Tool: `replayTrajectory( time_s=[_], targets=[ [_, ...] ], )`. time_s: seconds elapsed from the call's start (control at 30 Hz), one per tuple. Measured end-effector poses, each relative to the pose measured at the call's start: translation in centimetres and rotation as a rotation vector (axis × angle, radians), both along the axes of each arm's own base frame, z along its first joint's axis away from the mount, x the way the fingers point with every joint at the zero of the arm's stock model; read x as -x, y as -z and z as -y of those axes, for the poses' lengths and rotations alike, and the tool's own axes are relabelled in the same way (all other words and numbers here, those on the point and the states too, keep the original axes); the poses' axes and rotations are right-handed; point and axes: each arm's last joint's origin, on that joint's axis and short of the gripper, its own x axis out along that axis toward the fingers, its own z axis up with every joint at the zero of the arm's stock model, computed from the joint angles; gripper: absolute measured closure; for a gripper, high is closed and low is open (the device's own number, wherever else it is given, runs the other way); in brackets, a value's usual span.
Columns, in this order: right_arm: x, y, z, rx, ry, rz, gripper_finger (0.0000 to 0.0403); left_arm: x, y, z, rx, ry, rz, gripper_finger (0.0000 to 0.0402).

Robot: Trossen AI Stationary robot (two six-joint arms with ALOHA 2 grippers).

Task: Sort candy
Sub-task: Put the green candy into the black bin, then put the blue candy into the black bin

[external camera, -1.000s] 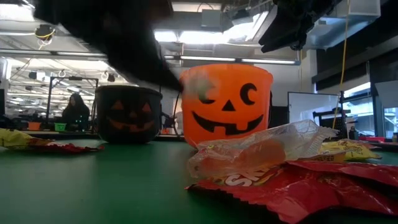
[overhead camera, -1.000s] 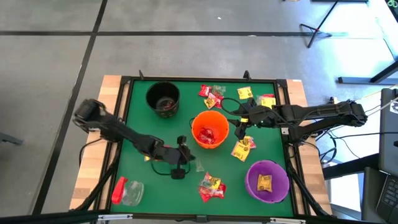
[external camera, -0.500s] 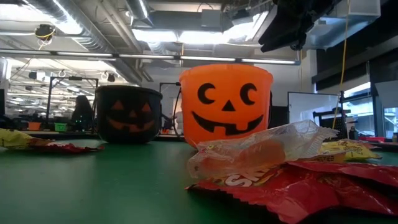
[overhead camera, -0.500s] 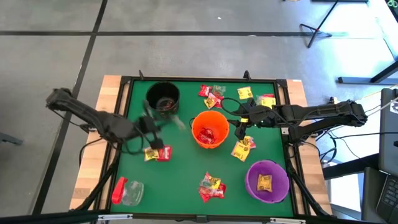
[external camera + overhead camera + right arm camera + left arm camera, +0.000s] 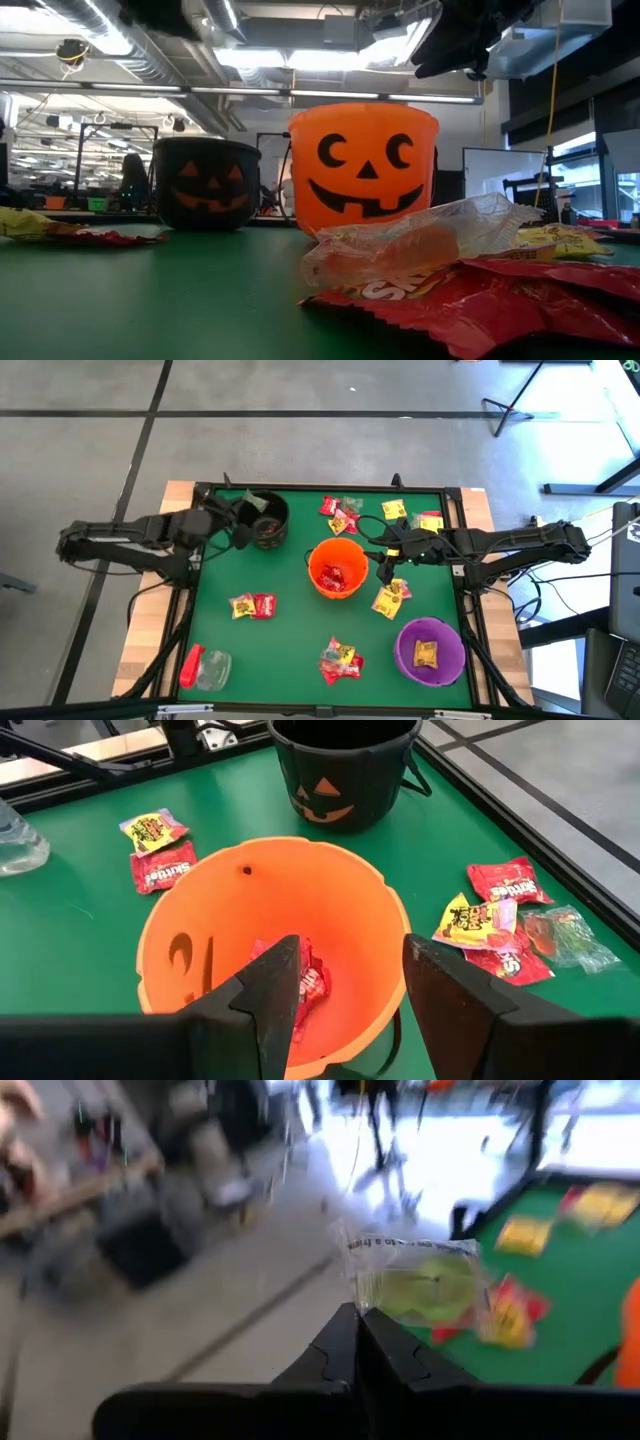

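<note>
Over the black pumpkin bucket [image 5: 263,519] at the far left of the green table [image 5: 290,615], your left gripper [image 5: 247,512] is clenched on a clear packet of greenish candy [image 5: 420,1285]; the wrist view shows the packet pinched at its edge between the closed fingertips [image 5: 358,1328]. Your right gripper [image 5: 386,563] hangs just right of the orange pumpkin bucket [image 5: 337,568], fingers parted and holding nothing, with the bucket's open mouth [image 5: 270,955] right in front of them. Red packets [image 5: 305,985] already lie inside that orange bucket.

You have a purple bucket [image 5: 430,652] at the near right with a yellow packet [image 5: 426,653] in it. Loose candy lies in clusters on the table: a yellow and a red packet [image 5: 253,606] left of centre, a red and yellow heap [image 5: 341,659] near the front edge, a yellow and red pair [image 5: 391,598] between the orange and purple buckets, and more red, yellow and greenish packets [image 5: 341,513] along the far side. A red-capped clear jar [image 5: 204,668] lies on its side at the near left corner.
</note>
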Motion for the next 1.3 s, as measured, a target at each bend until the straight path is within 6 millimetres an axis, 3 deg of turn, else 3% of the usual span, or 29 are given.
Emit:
replayTrajectory(
  time_s=[0.27, 0.43, 1.0, 1.3],
  targets=[
    [0.0, 0.0, 0.0, 0.000, 0.000, 0.004, 0.0226, -0.1, 3.8, -4.0, 0.314, -0.097, -0.204, 0.0401],
    [0.0, 0.0, 0.0, 0.000, 0.000, 0.005, 0.0226, -1.0, 5.0, -5.3, 0.462, -0.005, -0.239, 0.0401],
    [0.0, 0.0, 0.0, 0.000, 0.000, 0.005, 0.0226, -1.5, 4.9, -6.0, 0.390, -0.082, -0.220, 0.0344],
    [0.0, 0.0, 0.0, 0.000, 0.000, 0.005, 0.0226, -1.6, 4.8, -5.9, 0.422, -0.017, -0.234, 0.0262]
  ],
)
